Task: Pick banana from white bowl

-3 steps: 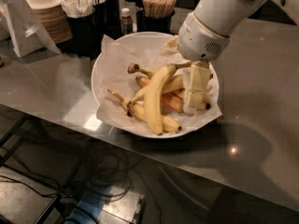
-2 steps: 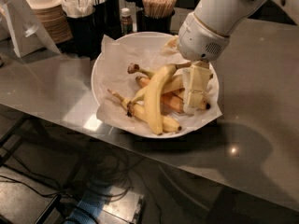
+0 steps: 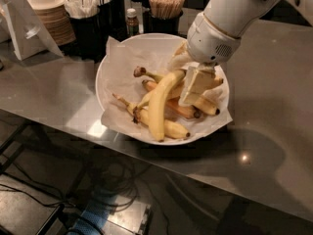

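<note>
A grey metal counter [image 3: 274,106] carries the large round white bowl [image 3: 100,77], lined with crinkled white paper. Inside it, the long, pale yellow curved banana [image 3: 157,106] lies across shorter orange-yellow bananas [image 3: 176,129]. The white arm's gripper [image 3: 191,89] sits low at the bowl's right, just beside the long banana's upper end. I cannot tell whether it grips anything.

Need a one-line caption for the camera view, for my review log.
The gripper inside the white bowl, at the upper end of the banana, which lies across shorter bananas on crinkled paper.

Banana [image 3: 157,106] lies in white bowl [image 3: 100,80] atop other bananas [image 3: 198,103]; jaws over bowl's right half
</note>
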Action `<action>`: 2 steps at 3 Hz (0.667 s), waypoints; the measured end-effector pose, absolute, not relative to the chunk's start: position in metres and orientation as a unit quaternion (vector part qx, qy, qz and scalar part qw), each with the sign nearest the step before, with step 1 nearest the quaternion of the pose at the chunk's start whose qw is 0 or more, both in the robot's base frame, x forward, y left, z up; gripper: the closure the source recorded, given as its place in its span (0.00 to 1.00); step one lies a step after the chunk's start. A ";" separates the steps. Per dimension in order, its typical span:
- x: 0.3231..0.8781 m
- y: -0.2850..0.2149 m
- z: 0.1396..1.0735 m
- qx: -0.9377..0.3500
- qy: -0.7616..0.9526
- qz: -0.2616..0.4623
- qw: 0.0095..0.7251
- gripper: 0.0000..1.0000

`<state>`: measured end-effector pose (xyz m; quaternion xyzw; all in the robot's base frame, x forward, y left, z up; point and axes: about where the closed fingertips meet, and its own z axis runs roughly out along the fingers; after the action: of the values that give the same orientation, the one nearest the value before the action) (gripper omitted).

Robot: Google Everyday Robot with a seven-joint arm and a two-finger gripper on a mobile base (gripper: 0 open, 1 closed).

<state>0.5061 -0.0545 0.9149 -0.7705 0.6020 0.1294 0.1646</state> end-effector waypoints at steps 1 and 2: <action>0.506 -0.054 0.915 -0.771 0.602 0.129 0.165 0.65; 0.506 -0.054 0.915 -0.771 0.602 0.129 0.165 0.88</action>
<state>0.5061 -0.0545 0.9149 -0.7705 0.6020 0.1294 0.1646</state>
